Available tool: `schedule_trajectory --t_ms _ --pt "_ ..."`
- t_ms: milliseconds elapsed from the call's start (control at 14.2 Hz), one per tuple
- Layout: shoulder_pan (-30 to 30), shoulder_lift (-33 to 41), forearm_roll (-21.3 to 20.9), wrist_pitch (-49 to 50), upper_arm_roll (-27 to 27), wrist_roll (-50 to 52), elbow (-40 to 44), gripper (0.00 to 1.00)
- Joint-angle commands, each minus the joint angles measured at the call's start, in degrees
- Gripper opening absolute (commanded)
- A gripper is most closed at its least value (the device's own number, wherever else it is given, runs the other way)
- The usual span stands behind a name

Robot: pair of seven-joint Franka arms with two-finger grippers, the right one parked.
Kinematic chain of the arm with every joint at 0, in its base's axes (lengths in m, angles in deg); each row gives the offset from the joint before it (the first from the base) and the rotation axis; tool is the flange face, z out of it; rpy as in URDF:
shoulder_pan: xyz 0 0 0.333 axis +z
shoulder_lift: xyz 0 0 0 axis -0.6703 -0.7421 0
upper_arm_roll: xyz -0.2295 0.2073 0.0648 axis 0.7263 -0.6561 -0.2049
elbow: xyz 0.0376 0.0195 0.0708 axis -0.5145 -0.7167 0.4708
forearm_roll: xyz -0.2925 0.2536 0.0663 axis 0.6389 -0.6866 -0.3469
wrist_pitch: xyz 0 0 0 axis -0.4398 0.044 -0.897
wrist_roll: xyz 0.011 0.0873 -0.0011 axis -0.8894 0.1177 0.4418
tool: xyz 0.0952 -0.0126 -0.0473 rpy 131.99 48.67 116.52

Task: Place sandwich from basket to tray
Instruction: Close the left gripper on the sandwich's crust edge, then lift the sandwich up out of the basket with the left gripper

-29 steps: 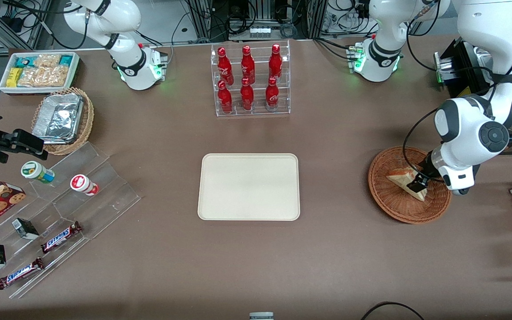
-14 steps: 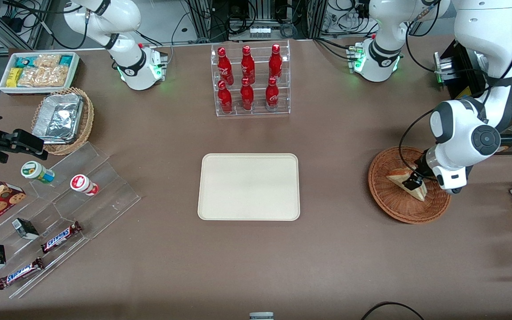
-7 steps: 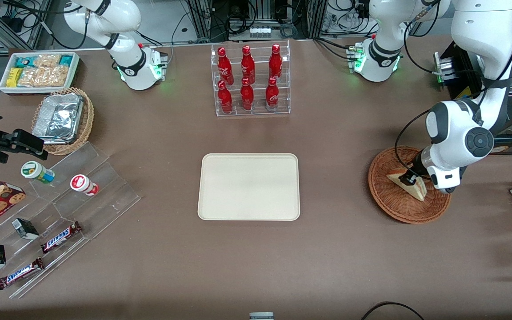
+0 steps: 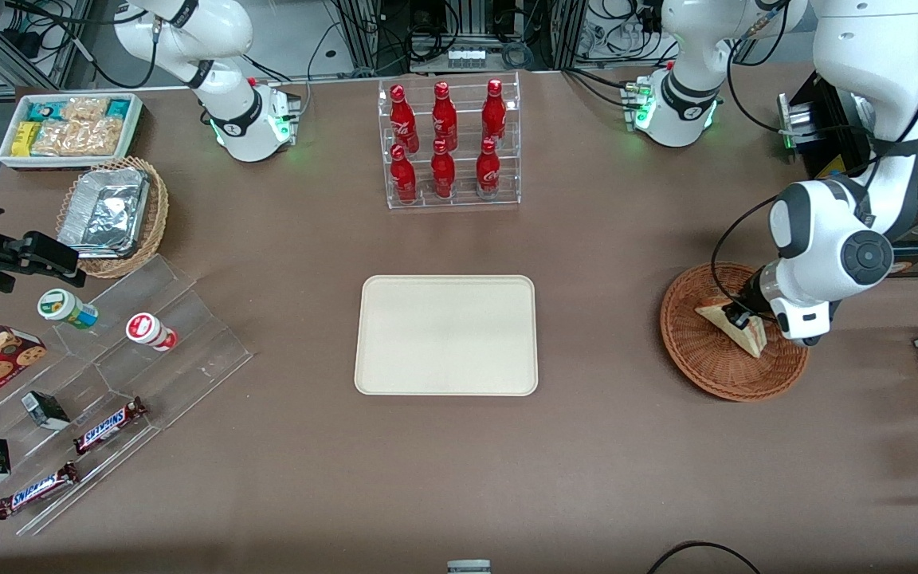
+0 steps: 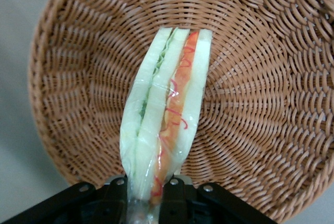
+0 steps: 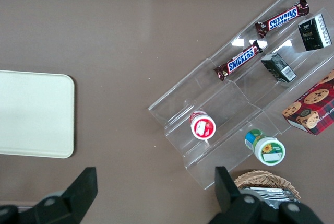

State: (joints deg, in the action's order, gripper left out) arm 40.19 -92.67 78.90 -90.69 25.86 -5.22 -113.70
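Even overhead light (soft shadows)

1. The basket point(image 5: 271, 104) is woven wicker, ribbed and rough, reddish-brown.
2. The sandwich point(image 5: 167, 114) sits in glossy clear film over soft pale bread.
3. The hand point(image 4: 740, 319), above the basket, is matt black plastic, pressed against the sandwich.
4. The tray point(image 4: 446, 335) looks smooth, matt, cream.
5. The counter point(image 4: 602, 446) is matt brown.

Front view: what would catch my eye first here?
Probably the red bottles in their clear rack, farther from the camera than the cream tray at mid-table. Next, the white arm's gripper in the brown basket, toward the working arm's end, jaws closed on a sandwich.
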Motion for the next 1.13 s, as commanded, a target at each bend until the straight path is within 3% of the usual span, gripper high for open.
schedule_trajectory --t_ms 0,283,636,1060 --pt "-0.11 2.8 -2.75 8.92 0.08 -0.01 4.67 0.16" --pt "-2.13 3.42 -5.57 17.9 0.52 -0.18 11.09 0.17" --pt "-8.54 3.51 -5.75 25.99 0.6 -1.06 18.47 0.18" --pt "-19.35 2.72 -5.4 27.5 0.69 -1.24 23.58 0.18"
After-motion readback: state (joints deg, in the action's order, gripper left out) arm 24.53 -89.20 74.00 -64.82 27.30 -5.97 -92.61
